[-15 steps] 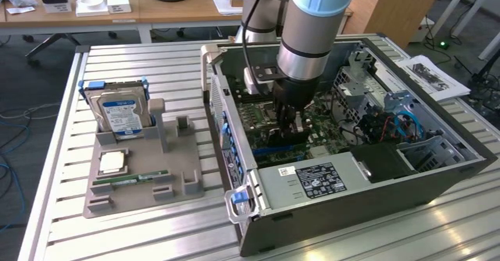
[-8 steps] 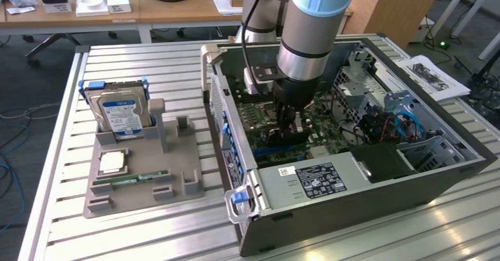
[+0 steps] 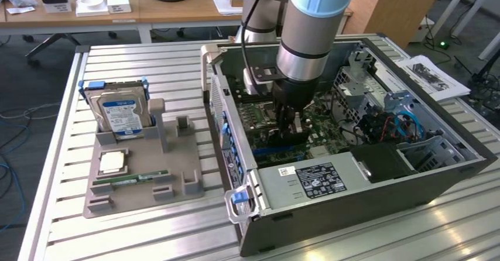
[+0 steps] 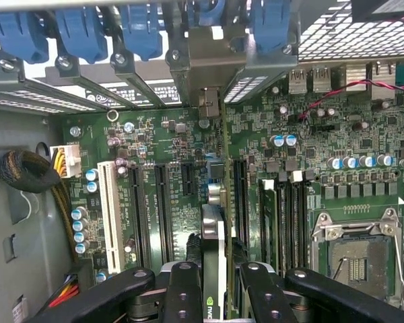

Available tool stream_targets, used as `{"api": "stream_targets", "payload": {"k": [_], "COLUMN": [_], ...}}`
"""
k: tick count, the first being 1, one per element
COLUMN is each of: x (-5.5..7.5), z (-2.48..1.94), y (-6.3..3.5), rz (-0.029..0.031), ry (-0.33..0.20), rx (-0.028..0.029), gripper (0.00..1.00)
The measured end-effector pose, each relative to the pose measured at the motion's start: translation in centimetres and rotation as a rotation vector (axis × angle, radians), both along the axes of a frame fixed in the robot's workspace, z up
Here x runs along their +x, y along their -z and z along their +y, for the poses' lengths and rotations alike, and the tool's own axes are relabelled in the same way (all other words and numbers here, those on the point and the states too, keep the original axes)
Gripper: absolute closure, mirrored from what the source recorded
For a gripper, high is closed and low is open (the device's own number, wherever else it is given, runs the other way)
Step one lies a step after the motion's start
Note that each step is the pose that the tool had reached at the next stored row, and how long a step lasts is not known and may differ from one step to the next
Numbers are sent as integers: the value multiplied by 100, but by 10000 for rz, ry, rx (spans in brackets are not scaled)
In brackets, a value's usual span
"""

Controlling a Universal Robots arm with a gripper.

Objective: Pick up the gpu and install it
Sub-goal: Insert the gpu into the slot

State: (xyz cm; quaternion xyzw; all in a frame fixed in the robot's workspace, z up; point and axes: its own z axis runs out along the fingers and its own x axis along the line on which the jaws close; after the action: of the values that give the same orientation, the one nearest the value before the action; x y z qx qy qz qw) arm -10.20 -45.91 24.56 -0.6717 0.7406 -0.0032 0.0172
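Slatted metal table [image 3: 149, 68], wooden desk [image 3: 156, 14] behind, grey floor [image 3: 35, 76] with loose cables [image 3: 11, 116], wooden cabinet [image 3: 394, 6]

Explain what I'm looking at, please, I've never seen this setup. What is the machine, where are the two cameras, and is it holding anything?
The grey-and-blue column is a robot arm. Its claw reaches down into an open computer case on a slatted metal table. That picture comes from a camera standing off the arm. The other comes from a camera on the wrist, looking past the black fingers at the green motherboard. The claw is shut on the gpu, a thin card seen edge-on, held upright over the board's long slots. On the exterior view's left, a grey holder on the table carries a hard drive and a RAM stick.
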Motion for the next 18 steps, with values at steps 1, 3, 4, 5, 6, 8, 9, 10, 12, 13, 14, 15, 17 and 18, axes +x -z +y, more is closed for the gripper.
{"api": "stream_targets", "payload": {"k": [1, 3, 4, 5, 6, 8, 9, 10, 12, 13, 14, 15, 17, 18], "x": [-1, -1, -1, -1, -2, -3, -3, -6, -6, -6, -6, -6, -6, -6], "z": [0, 0, 0, 0, 0, 0, 0, 0, 0, 0, 0, 0, 0, 0], "y": [1, 1, 2, 2, 4, 7, 8, 50, 51, 51, 51, 51, 51, 51], "rz": [1, 2, 1, 1, 1, 2, 2, 1, 1, 1, 1, 1, 1, 1], "ry": [-1, -1, 0, 0, 0, 0, 0, 1, 1, 1, 1, 1, 1, 1], "rx": [-1, -1, 0, 0, 0, -1, -1, -2, 0, 0, 0, 1, 0, 0], "gripper": [73, 73, 73, 73, 73, 73, 73, 73, 73, 73, 73, 73, 73, 73]}}
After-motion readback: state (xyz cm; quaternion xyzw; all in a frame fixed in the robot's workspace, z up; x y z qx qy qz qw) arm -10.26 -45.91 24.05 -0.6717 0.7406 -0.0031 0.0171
